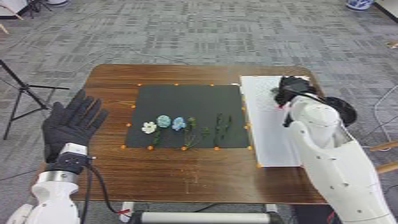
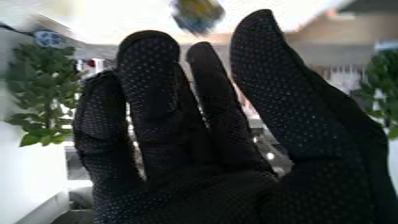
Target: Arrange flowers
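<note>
My left hand hovers open, fingers straight, at the table's left side. My right hand is over the far part of the white board; in the right wrist view the same hand has extended fingers, open. On the black mat are a white flower, a pale teal flower and a blue flower, side by side, stems toward the near edge. Green stems lie right of them. A blurred blue-and-yellow thing is beyond the fingertips.
Orange marks dot the mat's border. The brown table extends around mat and board. A black round object stands beside my right wrist, at the table's right edge. A black tripod stands on the floor at the left.
</note>
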You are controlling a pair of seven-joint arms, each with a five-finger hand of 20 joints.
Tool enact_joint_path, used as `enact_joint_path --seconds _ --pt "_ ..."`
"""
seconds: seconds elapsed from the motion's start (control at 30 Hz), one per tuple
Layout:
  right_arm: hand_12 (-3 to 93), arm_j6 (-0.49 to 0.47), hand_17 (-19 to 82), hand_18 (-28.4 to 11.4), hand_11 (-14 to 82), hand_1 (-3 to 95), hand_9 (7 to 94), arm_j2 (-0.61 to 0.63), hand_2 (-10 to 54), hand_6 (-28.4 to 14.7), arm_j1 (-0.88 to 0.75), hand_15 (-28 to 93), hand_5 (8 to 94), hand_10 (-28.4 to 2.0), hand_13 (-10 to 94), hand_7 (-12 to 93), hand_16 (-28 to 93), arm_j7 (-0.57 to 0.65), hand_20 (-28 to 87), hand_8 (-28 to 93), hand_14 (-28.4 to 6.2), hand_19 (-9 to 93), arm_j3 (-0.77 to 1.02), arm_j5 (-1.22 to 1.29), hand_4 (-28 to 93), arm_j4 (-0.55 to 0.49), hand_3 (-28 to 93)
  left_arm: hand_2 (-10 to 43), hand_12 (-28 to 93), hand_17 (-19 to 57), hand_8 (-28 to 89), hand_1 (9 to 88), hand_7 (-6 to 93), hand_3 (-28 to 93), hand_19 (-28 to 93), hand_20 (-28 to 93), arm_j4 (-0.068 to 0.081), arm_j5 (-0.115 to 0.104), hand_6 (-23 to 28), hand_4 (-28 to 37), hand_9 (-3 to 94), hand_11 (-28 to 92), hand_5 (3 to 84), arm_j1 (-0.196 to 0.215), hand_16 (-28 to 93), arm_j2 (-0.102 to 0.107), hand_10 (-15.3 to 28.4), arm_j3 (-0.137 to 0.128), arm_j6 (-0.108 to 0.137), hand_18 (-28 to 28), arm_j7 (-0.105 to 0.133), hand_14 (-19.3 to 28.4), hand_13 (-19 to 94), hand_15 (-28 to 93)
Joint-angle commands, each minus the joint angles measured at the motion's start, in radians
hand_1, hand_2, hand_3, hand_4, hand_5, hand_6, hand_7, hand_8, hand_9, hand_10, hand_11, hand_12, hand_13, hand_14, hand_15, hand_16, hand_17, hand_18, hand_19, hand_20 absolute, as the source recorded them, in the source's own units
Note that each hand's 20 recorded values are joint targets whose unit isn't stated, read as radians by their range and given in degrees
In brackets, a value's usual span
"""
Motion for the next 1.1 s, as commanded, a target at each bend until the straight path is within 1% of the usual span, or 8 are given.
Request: enact_joint_path --seconds 0.03,0.13,0.33,0.47,0.77,0.87,1.0,1.1 --pt "11.4 -0.032 38 -22.2 8.3 44.5 52.7 0.000 -9.5 -6.4 -0.055 62 57.3 -15.0 68 9 27 0.010 34 -10 -9.1 84 0.013 0.009 -26 -0.008 75 17.2 6 -6.0 -9 26.5 8.0 68 36 9 -0.001 0.008 7.2 -28.3 32.3 16 40.1 0.007 -4 -0.008 13.2 -0.002 -0.020 14.5 -0.013 12.4 26 18" --pt "11.6 -0.047 38 -22.4 8.8 43.5 55.6 -0.003 -9.5 -5.7 -0.060 62 59.7 -14.7 69 10 27 0.005 35 -10 -9.4 84 0.009 0.000 -27 -0.007 74 17.4 6 -6.0 -9 26.7 7.8 67 36 9 0.000 0.009 7.3 -28.3 32.4 16 40.2 0.008 -4 -0.009 13.2 0.000 -0.020 14.5 -0.015 12.4 26 18" --pt "14.4 0.075 39 -21.9 12.6 51.5 65.0 -0.013 -9.5 -2.5 -0.071 62 68.3 -12.6 71 17 27 0.030 36 -5 -8.3 85 -0.005 -0.009 -28 0.025 70 17.4 6 -6.1 -9 26.4 7.9 67 36 9 0.000 0.010 7.3 -28.3 32.8 16 40.3 0.003 -4 -0.013 13.2 0.005 -0.022 14.6 -0.019 12.6 26 18" --pt "32.3 0.129 40 -21.3 7.3 59.6 78.0 -0.009 -9.5 -1.4 -0.080 58 75.0 -8.6 73 34 36 0.010 37 6 -5.7 85 -0.006 -0.021 -28 0.016 66 17.4 7 -6.1 -9 26.4 8.0 67 36 9 0.000 0.005 7.2 -28.3 32.7 16 40.3 0.008 -4 -0.008 13.3 0.004 -0.018 14.6 -0.012 13.3 26 19" --pt "34.2 0.161 41 -21.3 6.6 59.9 79.5 -0.059 -9.5 -2.0 -0.074 57 75.4 -9.2 73 35 38 0.001 38 11 -4.5 86 -0.055 0.105 -28 -0.152 68 19.2 6 -6.2 -9 26.2 7.7 62 36 9 -0.009 -0.028 7.3 -28.3 32.5 16 40.3 0.054 -4 -0.026 13.4 -0.022 -0.022 14.7 0.007 13.1 26 19" --pt "34.0 0.172 41 -21.2 6.4 59.9 79.3 -0.104 -9.5 -2.1 -0.056 57 75.9 -9.4 73 34 39 -0.025 38 12 -4.5 86 -0.100 0.122 -28 -0.175 68 21.0 7 -6.3 -9 31.3 7.1 48 35 9 -0.009 -0.034 7.4 -28.3 32.5 16 40.2 0.070 -4 -0.023 13.5 -0.029 -0.015 14.7 0.015 13.2 26 18" --pt "33.7 0.178 41 -21.2 6.2 59.8 79.3 -0.170 -9.5 -2.2 -0.049 57 75.9 -9.5 73 34 39 -0.055 38 12 -4.4 86 -0.149 0.114 -28 -0.181 68 24.4 7 -5.5 -8 42.5 5.2 15 33 9 -0.007 -0.042 7.9 -25.6 32.8 14 40.0 0.078 -3 -0.031 14.0 -0.028 -0.021 15.1 0.016 13.6 26 16" --pt "33.4 0.169 41 -21.3 6.0 59.8 79.2 -0.209 -9.5 -2.2 -0.038 57 75.9 -9.2 73 34 39 -0.063 38 12 -4.5 86 -0.184 0.112 -28 -0.167 68 25.0 8 -5.4 -7 43.2 4.8 10 32 10 -0.007 -0.038 8.0 -22.2 32.9 13 40.0 0.074 -2 -0.026 14.1 -0.028 -0.020 15.2 0.014 13.6 26 16"
